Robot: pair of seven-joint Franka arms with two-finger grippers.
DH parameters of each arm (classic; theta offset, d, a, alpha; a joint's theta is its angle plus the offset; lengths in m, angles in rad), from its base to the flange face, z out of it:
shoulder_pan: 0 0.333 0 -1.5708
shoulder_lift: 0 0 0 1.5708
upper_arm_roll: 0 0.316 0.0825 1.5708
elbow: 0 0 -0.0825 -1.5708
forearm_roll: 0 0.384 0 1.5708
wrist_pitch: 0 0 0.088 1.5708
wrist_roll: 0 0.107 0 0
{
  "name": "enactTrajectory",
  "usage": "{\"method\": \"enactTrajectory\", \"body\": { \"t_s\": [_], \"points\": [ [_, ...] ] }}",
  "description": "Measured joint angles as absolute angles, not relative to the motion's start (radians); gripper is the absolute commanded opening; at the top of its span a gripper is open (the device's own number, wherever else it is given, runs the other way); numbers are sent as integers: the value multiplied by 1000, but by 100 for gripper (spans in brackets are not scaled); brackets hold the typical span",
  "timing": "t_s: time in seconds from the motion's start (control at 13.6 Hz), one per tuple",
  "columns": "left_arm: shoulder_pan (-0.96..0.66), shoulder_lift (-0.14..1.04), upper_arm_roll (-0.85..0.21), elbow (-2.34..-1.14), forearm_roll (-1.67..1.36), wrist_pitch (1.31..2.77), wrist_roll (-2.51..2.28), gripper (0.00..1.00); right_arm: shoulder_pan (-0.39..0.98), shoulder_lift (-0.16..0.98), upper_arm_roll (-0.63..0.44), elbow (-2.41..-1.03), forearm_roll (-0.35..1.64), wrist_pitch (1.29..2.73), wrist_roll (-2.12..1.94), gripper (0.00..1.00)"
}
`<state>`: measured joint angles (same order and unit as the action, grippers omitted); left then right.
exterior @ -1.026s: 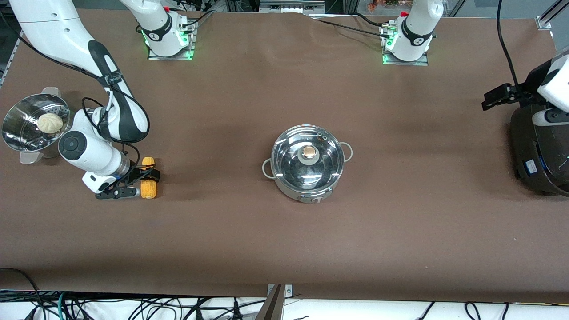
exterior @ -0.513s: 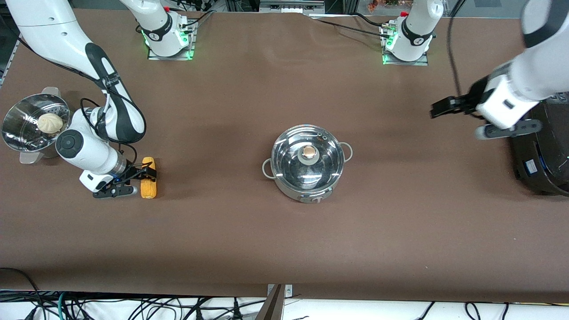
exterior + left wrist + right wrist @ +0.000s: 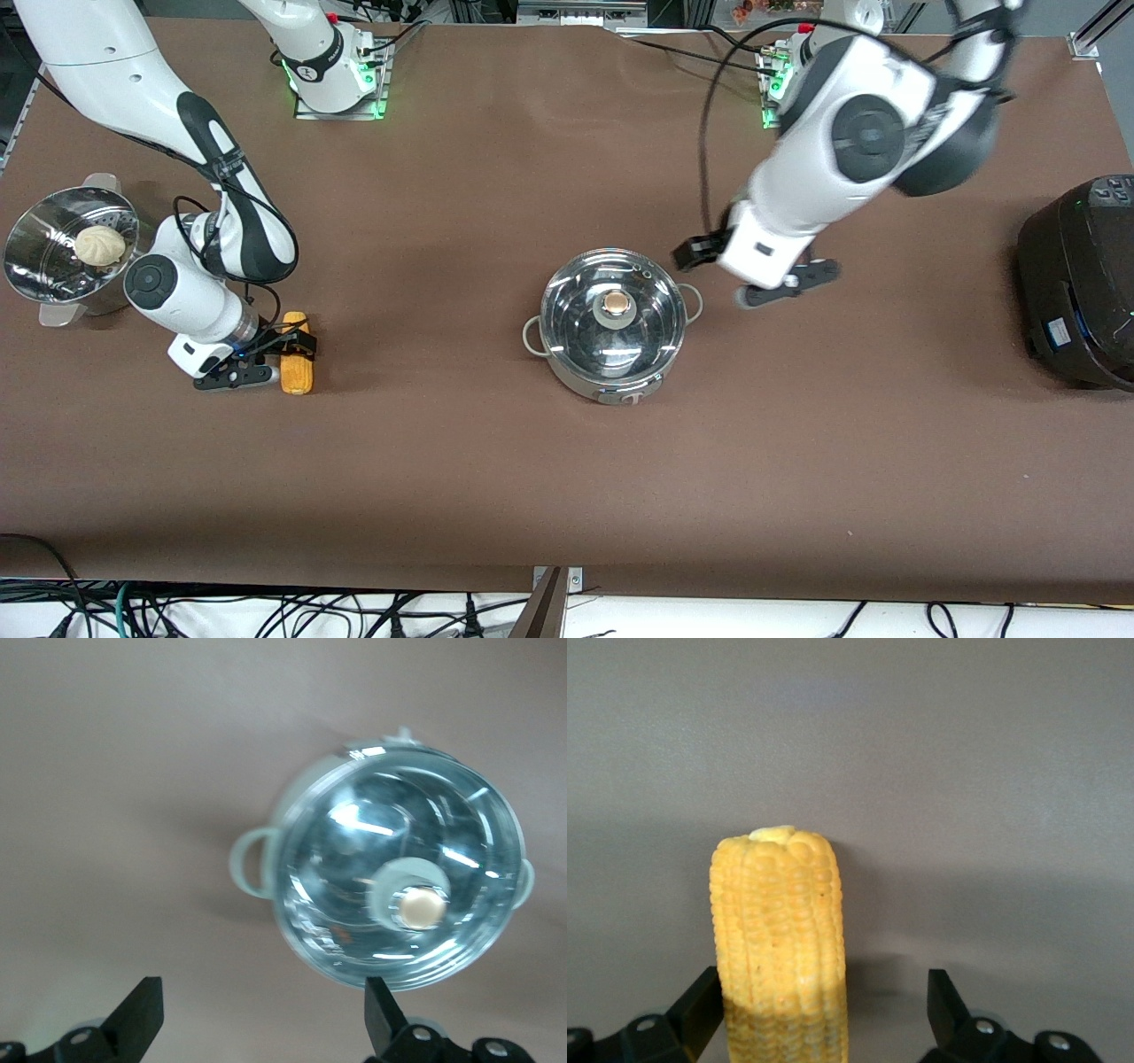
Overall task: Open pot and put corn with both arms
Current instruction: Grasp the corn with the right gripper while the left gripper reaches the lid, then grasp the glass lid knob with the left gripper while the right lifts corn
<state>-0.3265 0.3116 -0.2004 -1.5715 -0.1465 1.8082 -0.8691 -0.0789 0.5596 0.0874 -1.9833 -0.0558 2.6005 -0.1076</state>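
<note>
A: Where does the corn [image 3: 296, 352] lie relative to the right gripper [image 3: 266, 359]?

B: On the table [image 3: 567, 461] toward the right arm's end, long axis running toward the robots' edge. The jaws stand wide and empty, straddling the cob off-centre, one finger close against it.

A: And the pot [image 3: 613, 324]?

B: Mid-table, lid knob [image 3: 616, 305] still on. The left gripper [image 3: 713, 266] hovers just beside the pot's rim, jaws wide, nothing held; the knob lies ahead of them.
</note>
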Motion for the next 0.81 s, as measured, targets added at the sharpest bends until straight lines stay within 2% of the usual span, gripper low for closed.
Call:
{"method": "enactTrajectory", "body": {
  "t_s": [0.29, 0.81],
  "points": [
    [-449, 446, -198, -1484, -91, 1862, -1008, 100, -79, 559, 89, -1983, -56, 2602, -108, 100],
    [-538, 577, -195, -1457, -1, 1988, -1110, 100, -79, 559, 92, -1984, -56, 2602, -108, 100]
  ]
}}
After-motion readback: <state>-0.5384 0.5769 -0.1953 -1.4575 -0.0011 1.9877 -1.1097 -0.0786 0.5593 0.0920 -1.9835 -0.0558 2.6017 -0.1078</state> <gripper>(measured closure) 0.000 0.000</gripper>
